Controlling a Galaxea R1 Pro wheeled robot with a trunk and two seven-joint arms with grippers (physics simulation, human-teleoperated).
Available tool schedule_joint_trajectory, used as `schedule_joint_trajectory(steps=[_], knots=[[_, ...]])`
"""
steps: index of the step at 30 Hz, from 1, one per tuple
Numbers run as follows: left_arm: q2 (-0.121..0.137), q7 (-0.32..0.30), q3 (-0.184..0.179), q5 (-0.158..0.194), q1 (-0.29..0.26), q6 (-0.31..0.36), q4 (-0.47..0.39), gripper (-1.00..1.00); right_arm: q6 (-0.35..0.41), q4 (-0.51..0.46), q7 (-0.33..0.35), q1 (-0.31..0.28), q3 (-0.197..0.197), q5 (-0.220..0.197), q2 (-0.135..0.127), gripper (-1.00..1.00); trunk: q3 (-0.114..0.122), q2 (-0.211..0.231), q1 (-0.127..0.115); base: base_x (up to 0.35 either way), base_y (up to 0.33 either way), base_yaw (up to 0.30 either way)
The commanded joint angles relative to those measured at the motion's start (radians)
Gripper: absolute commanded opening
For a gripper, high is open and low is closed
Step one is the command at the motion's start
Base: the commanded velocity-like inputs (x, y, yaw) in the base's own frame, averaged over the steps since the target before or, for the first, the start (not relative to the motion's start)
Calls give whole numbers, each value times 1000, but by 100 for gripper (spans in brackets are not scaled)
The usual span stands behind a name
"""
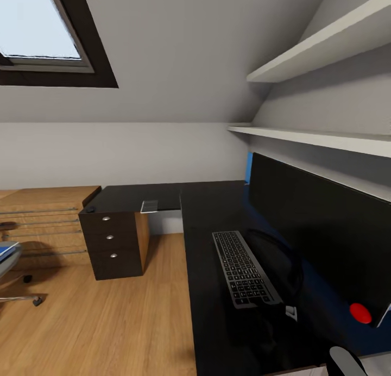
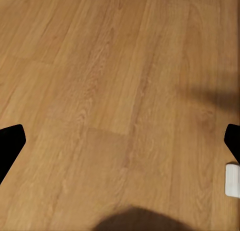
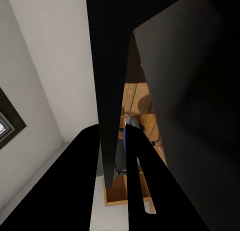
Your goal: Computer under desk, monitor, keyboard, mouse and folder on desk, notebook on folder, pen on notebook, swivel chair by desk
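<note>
The black desk (image 1: 206, 202) fills the right of the head view. On it lies the keyboard (image 1: 245, 267), beside the curved foot of the monitor (image 1: 326, 235), whose red dot (image 1: 360, 312) shows at a lower corner. A small dark mouse (image 1: 89, 208) sits on the far corner above the drawers. A flat grey notebook (image 1: 149, 205) lies at the desk's edge. At the left edge stands the swivel chair (image 1: 16, 281) with the blue folder (image 1: 5, 249) on its seat. My right gripper (image 3: 114, 133) is shut on the monitor's thin edge (image 3: 107, 91). My left gripper (image 2: 120, 141) hangs open over wooden floor.
A light wooden chest (image 1: 43, 221) stands against the back wall beside the black drawer unit (image 1: 111, 246). Two white shelves (image 1: 320, 137) run above the desk on the right. Wooden floor (image 1: 108, 322) lies open between chair and desk.
</note>
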Motion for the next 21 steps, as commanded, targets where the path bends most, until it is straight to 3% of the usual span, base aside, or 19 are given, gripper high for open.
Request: schedule_joint_trajectory(steps=[1, 21], knots=[[2, 5, -4, 11, 0, -8, -1, 100, 1, 1, 7, -1, 2, -2, -1, -100, -1, -1, 0, 11, -59, 0], [2, 6, -4, 12, -1, -9, 5, 100, 1, 1, 7, -1, 2, -2, -1, -100, -1, -1, 0, 37, -5, 0]])
